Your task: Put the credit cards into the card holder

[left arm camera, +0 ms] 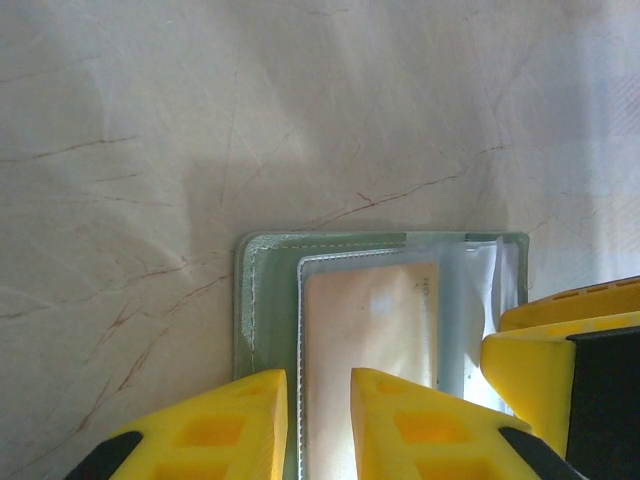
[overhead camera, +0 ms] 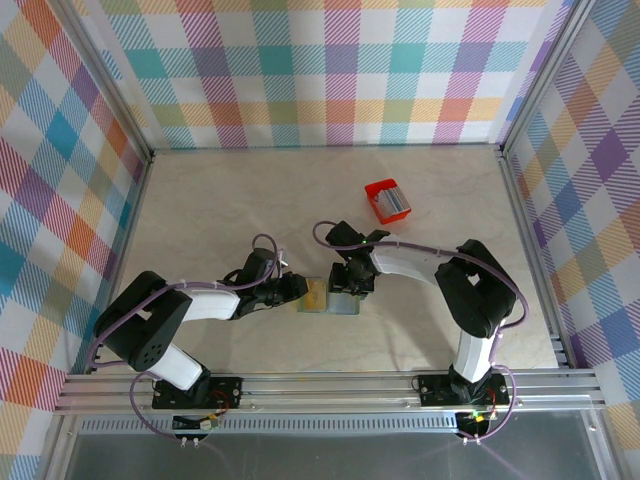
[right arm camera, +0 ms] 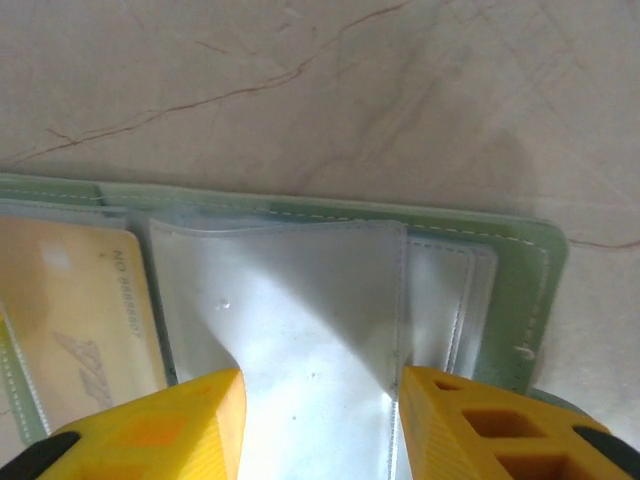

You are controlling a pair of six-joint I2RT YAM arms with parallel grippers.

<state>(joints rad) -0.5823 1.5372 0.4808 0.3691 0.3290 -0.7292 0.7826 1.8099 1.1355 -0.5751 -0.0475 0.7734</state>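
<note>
Plaid walls fence a marbled bench (overhead camera: 230,200). At its middle the card holder (overhead camera: 330,296) lies open. One gold card (left arm camera: 365,340) is sleeved in its left half; other credit cards seemingly wait in the red box (overhead camera: 387,200) beyond it, so most work remains. The left claw (left arm camera: 318,378), narrowly parted, straddles the holder's left edge, grip unclear. The right claw (right arm camera: 320,385) gapes over a clear sleeve (right arm camera: 290,300). Open bench surrounds the holder.

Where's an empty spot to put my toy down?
The far-left of the pale marble-look tabletop, between the checked back wall and the left arm, is bare. So is the strip along the near metal rail. Crowded: the middle, where the left end effector and right end effector meet over the flat grey-green card holder.
</note>
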